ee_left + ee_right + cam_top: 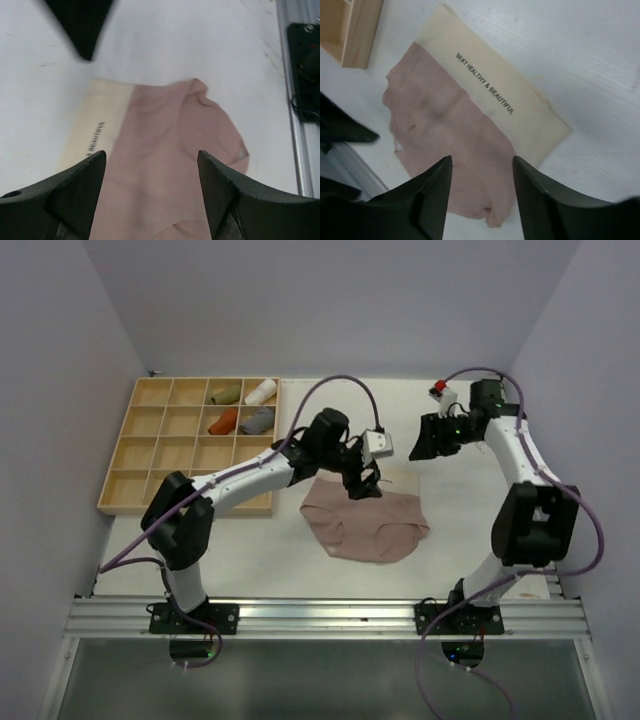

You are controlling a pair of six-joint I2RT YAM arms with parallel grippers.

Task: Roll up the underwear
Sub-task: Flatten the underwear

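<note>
Fingers [75,195] of the left claw [151,155] stand wide apart and grip nothing. The pale beige-pink underwear [160,170] lies flat on the white table [150,50] beneath the gap. The right claw [482,159] is parted too and empty, and the same garment shows below it in its own wrist view.

A cream band with black lettering [505,95] runs along one edge of the cloth, touching it. From above, the garment sits at the middle of the frame. The left claw hangs over its upper edge and the right claw is up and to the right, clear of the cloth.

At the upper left stands a wooden tray [120,490] of square compartments. The rust-orange underwear [222,422] lies rolled in the second row from the top, just beside a gray roll [257,420]. A green roll [225,394] and a white roll [260,392] fill the two compartments above.
</note>
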